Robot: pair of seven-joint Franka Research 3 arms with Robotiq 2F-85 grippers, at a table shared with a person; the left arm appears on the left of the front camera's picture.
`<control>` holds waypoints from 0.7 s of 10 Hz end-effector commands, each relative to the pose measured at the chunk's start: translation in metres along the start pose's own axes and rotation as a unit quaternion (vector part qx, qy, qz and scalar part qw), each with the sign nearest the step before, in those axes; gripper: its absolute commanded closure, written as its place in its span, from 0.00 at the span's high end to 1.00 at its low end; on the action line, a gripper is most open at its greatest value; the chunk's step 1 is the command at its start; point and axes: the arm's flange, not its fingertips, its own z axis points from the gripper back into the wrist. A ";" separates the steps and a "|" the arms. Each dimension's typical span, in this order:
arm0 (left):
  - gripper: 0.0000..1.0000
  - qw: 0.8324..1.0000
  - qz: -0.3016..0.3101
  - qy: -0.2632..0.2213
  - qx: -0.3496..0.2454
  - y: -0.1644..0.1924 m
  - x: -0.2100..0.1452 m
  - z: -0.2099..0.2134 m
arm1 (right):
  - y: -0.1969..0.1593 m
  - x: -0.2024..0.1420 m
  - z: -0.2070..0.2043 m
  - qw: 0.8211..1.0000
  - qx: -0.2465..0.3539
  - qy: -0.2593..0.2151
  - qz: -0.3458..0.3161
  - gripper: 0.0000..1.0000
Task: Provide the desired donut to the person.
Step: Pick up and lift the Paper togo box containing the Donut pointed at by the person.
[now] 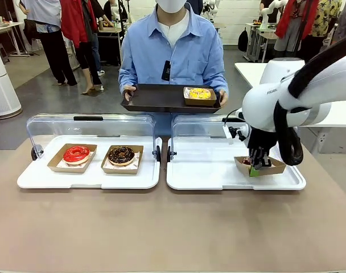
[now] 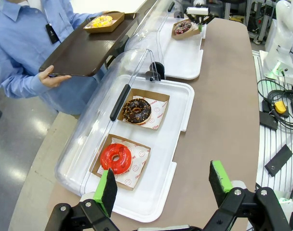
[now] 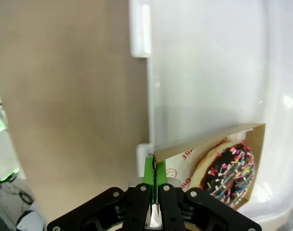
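Observation:
The person (image 1: 173,51) in a light blue shirt stands at the far side, holding a dark tray (image 1: 153,99) that carries a yellow-topped donut (image 1: 199,93) in a cardboard box. My right gripper (image 1: 257,166) is shut on the rim of the cardboard box (image 3: 209,139) of a chocolate sprinkle donut (image 3: 231,171), at the right end of the right white tray (image 1: 201,170). In the left wrist view my left gripper (image 2: 163,182) hangs open above the table's near left, holding nothing. Below it lie a red donut (image 2: 116,158) and a chocolate donut (image 2: 137,110).
The red donut (image 1: 76,153) and chocolate donut (image 1: 122,154) sit in boxes on the left white tray (image 1: 48,177). Both trays' clear lids (image 1: 87,125) stand open at the back. Bare brown tabletop (image 1: 173,227) lies in front. Other people stand far behind.

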 end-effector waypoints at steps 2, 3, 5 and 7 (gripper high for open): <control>1.00 1.000 0.002 -0.008 -0.001 -0.001 0.000 0.001 | 0.052 0.005 0.055 1.000 -0.002 0.026 -0.013 0.00; 1.00 1.000 0.002 -0.008 -0.001 -0.001 0.000 0.001 | 0.069 0.008 0.073 0.999 -0.005 0.036 -0.017 0.00; 1.00 1.000 0.002 -0.008 -0.001 -0.001 0.000 0.001 | 0.103 0.017 0.107 0.998 -0.027 0.046 -0.013 0.00; 1.00 1.000 0.002 -0.008 -0.001 -0.001 0.000 0.001 | 0.133 0.026 0.140 0.997 -0.058 0.044 -0.014 0.00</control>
